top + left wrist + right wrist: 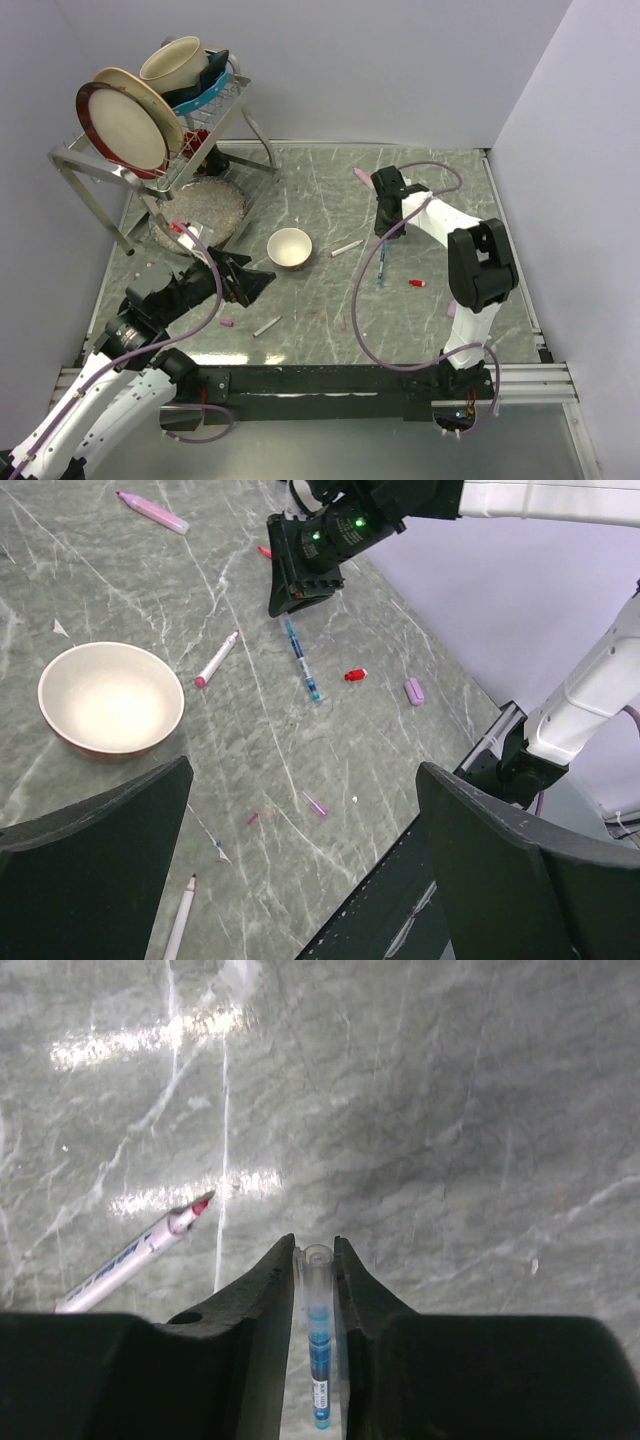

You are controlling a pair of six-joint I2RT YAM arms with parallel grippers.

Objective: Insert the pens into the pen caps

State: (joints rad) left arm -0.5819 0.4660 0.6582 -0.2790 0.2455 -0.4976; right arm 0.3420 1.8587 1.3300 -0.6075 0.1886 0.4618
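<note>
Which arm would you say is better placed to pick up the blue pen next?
Right. The right gripper has its fingers either side of the blue pen; the left gripper hangs open near the bowl, farther off.

A cream bowl (290, 247) sits upright on the marbled counter (330, 190). Far left, a wire rack (100, 168) holds plates (130, 118) and a cup (172, 62).
</note>
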